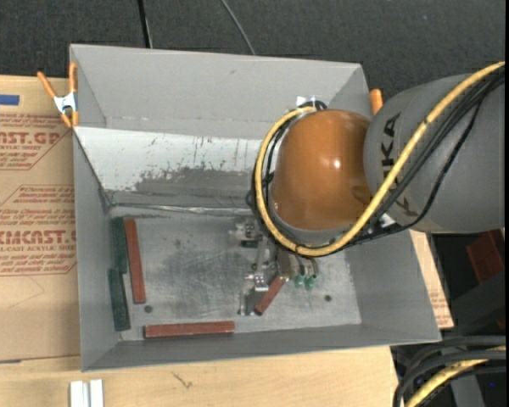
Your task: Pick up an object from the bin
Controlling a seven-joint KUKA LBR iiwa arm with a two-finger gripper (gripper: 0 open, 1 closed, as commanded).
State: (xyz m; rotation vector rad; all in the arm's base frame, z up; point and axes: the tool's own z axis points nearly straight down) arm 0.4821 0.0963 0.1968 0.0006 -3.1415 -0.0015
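Orange wrist cover [322,172] on top, gripper [259,297] under it low on the bin [195,83] floor right of centre, right against a short tilted red-brown stick [274,292], open or closed: cannot tell; long red-brown sticks [189,330] and dark green sticks [119,270] line the left and front walls.

short red-brown bar [272,293] | lying slantwise | bin floor, lower right of middle
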